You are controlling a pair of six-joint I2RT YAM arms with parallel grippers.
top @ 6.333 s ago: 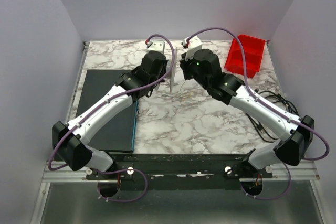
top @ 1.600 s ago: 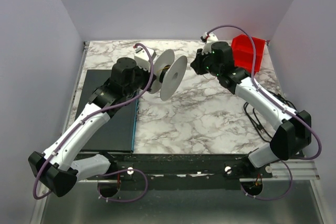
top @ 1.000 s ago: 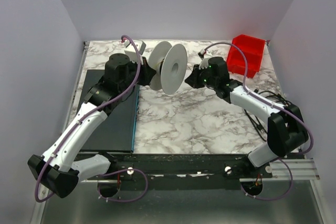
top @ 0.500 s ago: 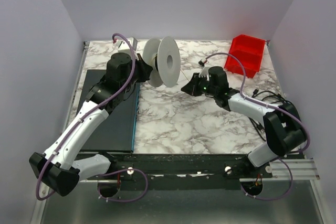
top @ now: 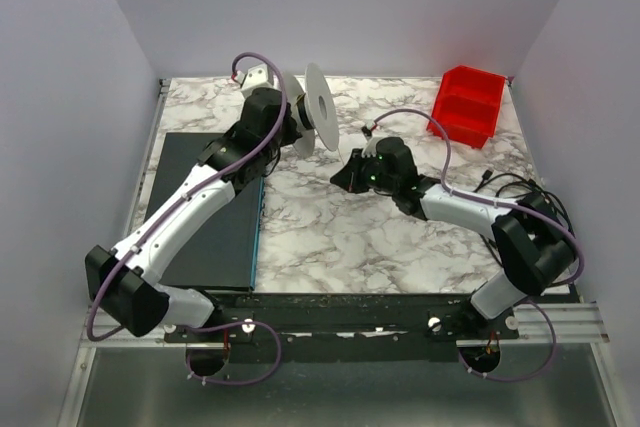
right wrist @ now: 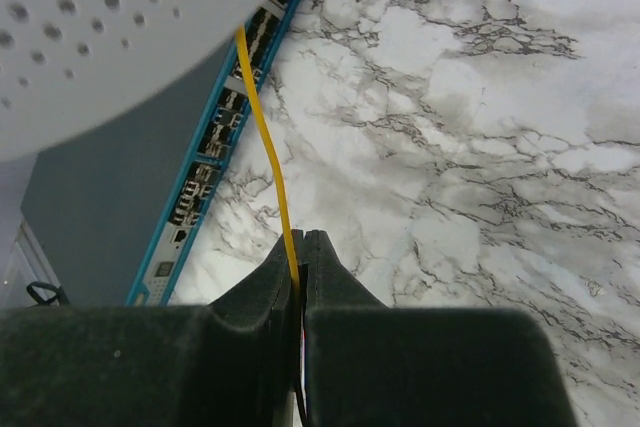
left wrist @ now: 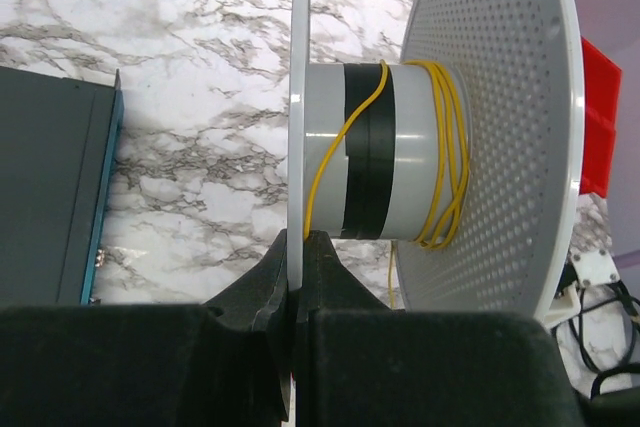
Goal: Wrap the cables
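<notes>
L gripper (left wrist: 297, 247) clenched on thin flange of white spool (left wrist: 490, 97), held nr far edge, axle roughly left-right. Yellow cable (right wrist: 262, 122) wound on hub; one strand ran straight to R gripper (right wrist: 301, 242), which pinched it mid-table. Red bin (top: 468, 105) far-right corner, network switch (top: 195, 217) left edge; bare marble worktop (top: 330, 247) nearside.

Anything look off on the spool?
Yes: the cable sits unevenly on the spool. Its turns bunch against the perforated flange, and one strand crosses the hub diagonally. Nothing looks damaged.
</notes>
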